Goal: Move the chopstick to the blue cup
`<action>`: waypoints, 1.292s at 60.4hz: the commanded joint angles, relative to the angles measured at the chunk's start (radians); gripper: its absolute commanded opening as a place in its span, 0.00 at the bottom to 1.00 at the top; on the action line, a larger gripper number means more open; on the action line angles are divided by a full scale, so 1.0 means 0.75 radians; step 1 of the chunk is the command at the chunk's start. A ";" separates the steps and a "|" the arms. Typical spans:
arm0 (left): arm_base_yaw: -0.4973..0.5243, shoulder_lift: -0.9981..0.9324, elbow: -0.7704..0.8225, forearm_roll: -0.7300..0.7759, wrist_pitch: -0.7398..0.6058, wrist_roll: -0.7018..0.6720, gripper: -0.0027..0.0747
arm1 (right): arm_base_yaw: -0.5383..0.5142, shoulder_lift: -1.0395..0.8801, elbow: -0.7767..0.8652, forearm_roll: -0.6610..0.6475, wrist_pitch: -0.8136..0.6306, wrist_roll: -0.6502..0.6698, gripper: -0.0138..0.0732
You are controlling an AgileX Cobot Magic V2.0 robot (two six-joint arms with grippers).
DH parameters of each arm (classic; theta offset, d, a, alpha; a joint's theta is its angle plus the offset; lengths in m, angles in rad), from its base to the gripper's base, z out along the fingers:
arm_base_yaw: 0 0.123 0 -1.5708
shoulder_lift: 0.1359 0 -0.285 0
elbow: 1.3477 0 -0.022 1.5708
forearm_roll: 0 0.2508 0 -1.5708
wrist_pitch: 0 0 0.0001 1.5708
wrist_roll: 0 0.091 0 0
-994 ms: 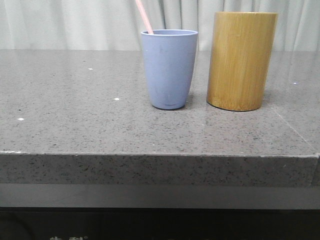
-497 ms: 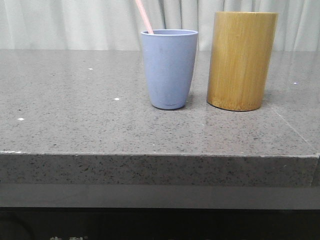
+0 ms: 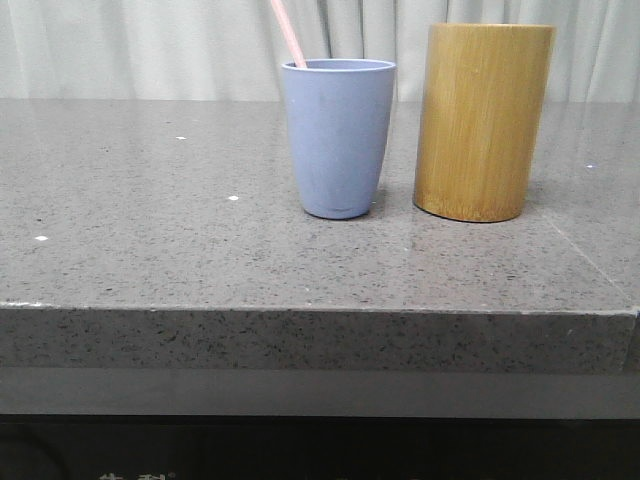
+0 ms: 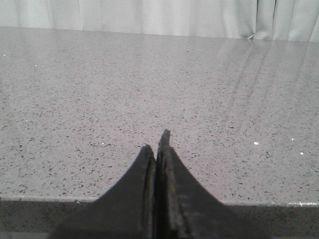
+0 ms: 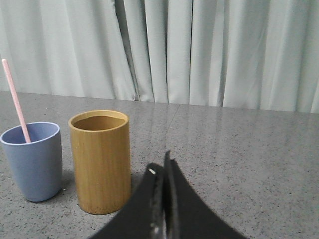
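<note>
The blue cup (image 3: 338,137) stands upright on the grey stone table (image 3: 150,240), near the middle. A pale pink chopstick (image 3: 288,33) leans out of its left rim, its lower end inside the cup. In the right wrist view the same blue cup (image 5: 33,160) holds the chopstick (image 5: 16,102), beside the bamboo cylinder. My right gripper (image 5: 162,164) is shut with nothing in it, low over the table and apart from both containers. My left gripper (image 4: 158,144) is shut and empty over bare table near its front edge.
A taller yellow-brown bamboo cylinder (image 3: 482,121) stands just right of the blue cup; in the right wrist view the bamboo cylinder (image 5: 100,160) looks empty at its mouth. Pale curtains (image 3: 150,45) hang behind the table. The table's front edge (image 3: 300,312) runs across the front view.
</note>
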 commanded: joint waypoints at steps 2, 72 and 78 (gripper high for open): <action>-0.011 -0.033 0.011 -0.016 -0.121 -0.013 0.01 | -0.006 0.016 -0.033 0.007 -0.113 -0.008 0.08; -0.011 -0.033 0.011 -0.016 -0.121 -0.013 0.01 | -0.131 -0.127 0.440 -0.061 -0.222 0.021 0.08; -0.011 -0.033 0.011 -0.016 -0.121 -0.013 0.01 | -0.131 -0.127 0.440 -0.041 -0.223 0.021 0.08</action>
